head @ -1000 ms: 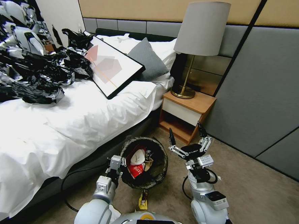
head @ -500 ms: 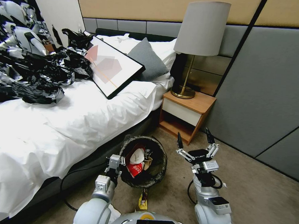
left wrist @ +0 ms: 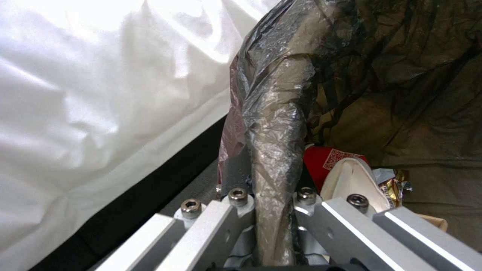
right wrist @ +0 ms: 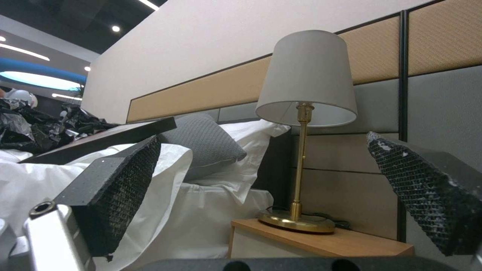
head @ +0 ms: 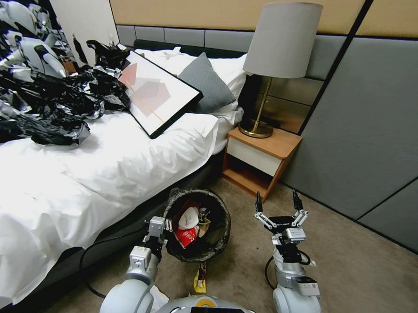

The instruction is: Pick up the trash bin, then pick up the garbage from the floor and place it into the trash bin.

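Beside bed (head: 99, 168), trash bin (head: 217, 209) rim is clamped by left hand (head: 159, 229); right hand (head: 281, 203) is held open, apart, w/ nothing gripped.

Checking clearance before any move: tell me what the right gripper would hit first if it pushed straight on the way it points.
Probably the nightstand or lamp; the open right gripper faces them with nothing nearer, though depth is unclear.
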